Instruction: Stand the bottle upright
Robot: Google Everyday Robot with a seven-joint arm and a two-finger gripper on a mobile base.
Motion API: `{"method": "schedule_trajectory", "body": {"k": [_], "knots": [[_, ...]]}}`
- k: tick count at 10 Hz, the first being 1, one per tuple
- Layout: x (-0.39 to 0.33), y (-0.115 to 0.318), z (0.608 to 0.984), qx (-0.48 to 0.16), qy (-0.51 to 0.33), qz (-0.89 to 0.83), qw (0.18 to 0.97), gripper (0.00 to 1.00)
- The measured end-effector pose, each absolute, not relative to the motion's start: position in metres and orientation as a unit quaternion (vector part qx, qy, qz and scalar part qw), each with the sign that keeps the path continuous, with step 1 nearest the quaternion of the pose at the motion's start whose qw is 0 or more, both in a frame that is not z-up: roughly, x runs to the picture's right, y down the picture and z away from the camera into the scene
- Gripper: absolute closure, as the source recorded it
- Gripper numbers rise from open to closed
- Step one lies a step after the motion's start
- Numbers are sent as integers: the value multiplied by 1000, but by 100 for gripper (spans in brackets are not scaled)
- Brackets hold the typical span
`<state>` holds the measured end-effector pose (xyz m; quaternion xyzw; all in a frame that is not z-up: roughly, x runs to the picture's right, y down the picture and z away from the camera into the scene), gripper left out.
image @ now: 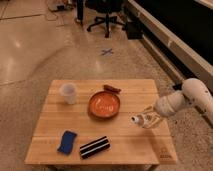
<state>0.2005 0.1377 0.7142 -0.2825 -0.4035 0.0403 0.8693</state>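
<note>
Your tool (153, 117) sits near the surface's (125, 146) right edge, bare wood beside it. It grips the pale bottle (143, 119), cap leftward.

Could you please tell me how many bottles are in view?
1. The bottle is held roughly sideways, cap pointing left, in the gripper, which is shut on it near the table's right edge. The cup at the far left is no bottle. None seems hidden.
</note>
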Motion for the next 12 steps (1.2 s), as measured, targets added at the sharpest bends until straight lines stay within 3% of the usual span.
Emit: {"method": "schedule_trajectory", "body": {"k": [5,12], "knots": [[213,134,709,-201,-389,102,893,95],[192,131,695,-199,-426,172,866,95]]}}
